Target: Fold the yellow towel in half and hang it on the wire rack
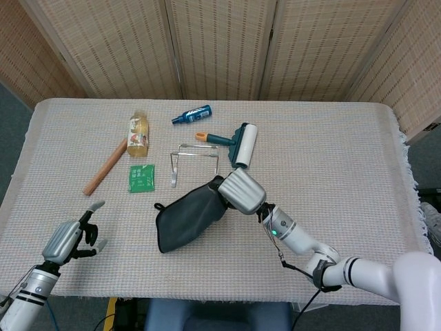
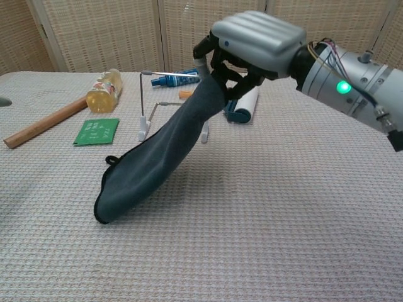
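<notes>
Head view, looking down on a table (image 1: 331, 138) covered in pale woven cloth. Right hand (image 1: 241, 191) sits near the middle, fingers closed around one end of the towel (image 1: 187, 215), which looks dark grey-green here rather than yellow. That end is lifted; the rest trails down and left, its far end with a small loop resting on the table. Just behind the hand stands the wire rack (image 1: 195, 164), a low metal frame with two feet, nothing on it. Behind the rack lie a lint roller (image 1: 238, 143) and a small blue spray bottle (image 1: 192, 114). To the left lie an amber bottle (image 1: 138, 134), a wooden stick (image 1: 105, 167) and a green packet (image 1: 141, 178). Left hand (image 1: 69, 238) rests near the front left corner, well apart from the towel, fingers loosely spread, holding nothing.

Chest view, from table height. Right hand (image 2: 255, 44) is raised high, gripping the top of the towel (image 2: 157, 157), which hangs in a long diagonal down to the table at its lower left end. The towel appears doubled over. The rack (image 2: 174, 100) stands just behind the hanging cloth, its top bar level with the hand. Only a fingertip of the left hand is seen here, at the left edge.

Judged from this, folding looks done and the carry to the rack is in hand. The next move calls for lifting the trailing end clear, bringing the towel's middle over the top bar, then lowering so cloth falls on both sides before letting go.
</notes>
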